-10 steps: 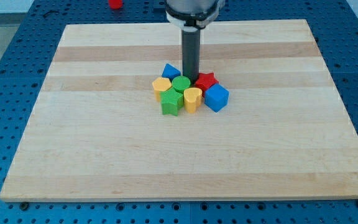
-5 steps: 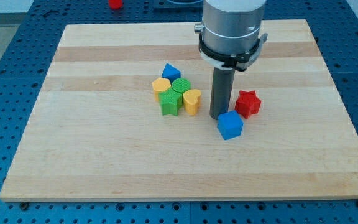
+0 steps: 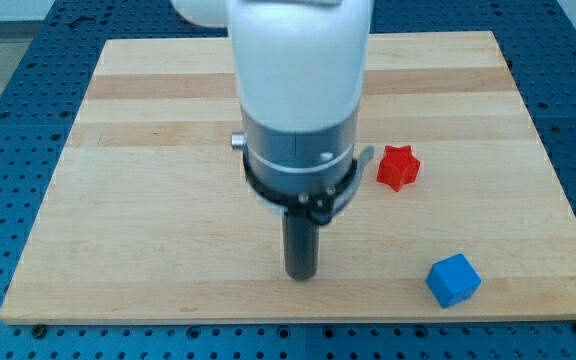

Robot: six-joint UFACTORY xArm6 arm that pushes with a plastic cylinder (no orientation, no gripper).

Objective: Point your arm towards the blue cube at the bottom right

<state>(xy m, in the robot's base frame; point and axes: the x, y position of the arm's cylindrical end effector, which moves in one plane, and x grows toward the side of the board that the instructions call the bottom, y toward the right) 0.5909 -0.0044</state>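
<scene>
The small blue plastic cube (image 3: 454,280) lay near the bottom right corner of the pale wooden board (image 3: 148,250), apart from every other block. The straight dark rod carried nothing, and my tip (image 3: 301,276) rested on the board at about the cube's height in the view, well to the cube's left, with bare wood between them. A red star-shaped block (image 3: 399,167) sat above the cube, towards the view's top. The arm's large white and grey body (image 3: 298,100) probably hid other blocks behind it; this could not be confirmed. The approach step appeared to be in hand. The next move called for travel towards the view's right, halting just beside the cube without displacing it.
</scene>
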